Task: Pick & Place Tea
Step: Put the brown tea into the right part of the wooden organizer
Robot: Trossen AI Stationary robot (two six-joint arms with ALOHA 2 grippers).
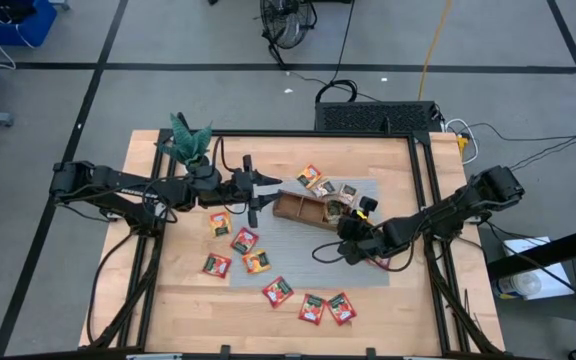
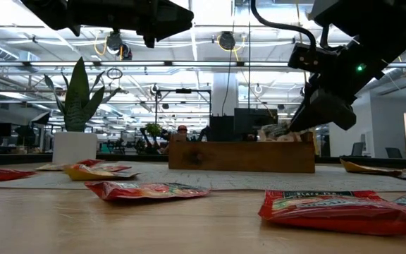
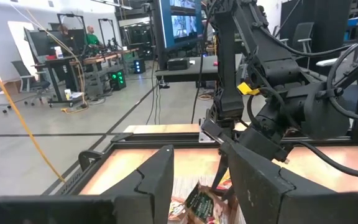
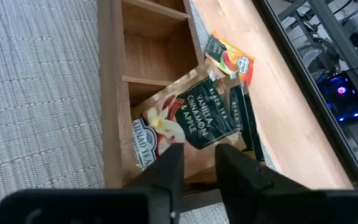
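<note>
The wooden tray (image 4: pixel 114 93) held a vanilla-cinnamon tea sachet (image 4: pixel 179 118) tilted in its end compartment. The right hand (image 4: pixel 197 165) hovered just above that sachet, fingers slightly parted, gripping nothing. The left hand (image 1: pixel 251 190) hung spread beside the tray's other end, other sachets (image 1: pixel 243 240) scattered around the tray.

my right arm reaches in from table's right edge, elbow bent, wrist angled down. right gripper (image 4: pixel 197 165) low, fingers (image 4: pixel 166 171) slightly apart w/ narrow gap, nothing between them. my left arm stretched across from left side, held high & level. left gripper (image 1: pixel 251 190) fingers spread, holding nothing, pointing toward right arm's wrist.
</note>
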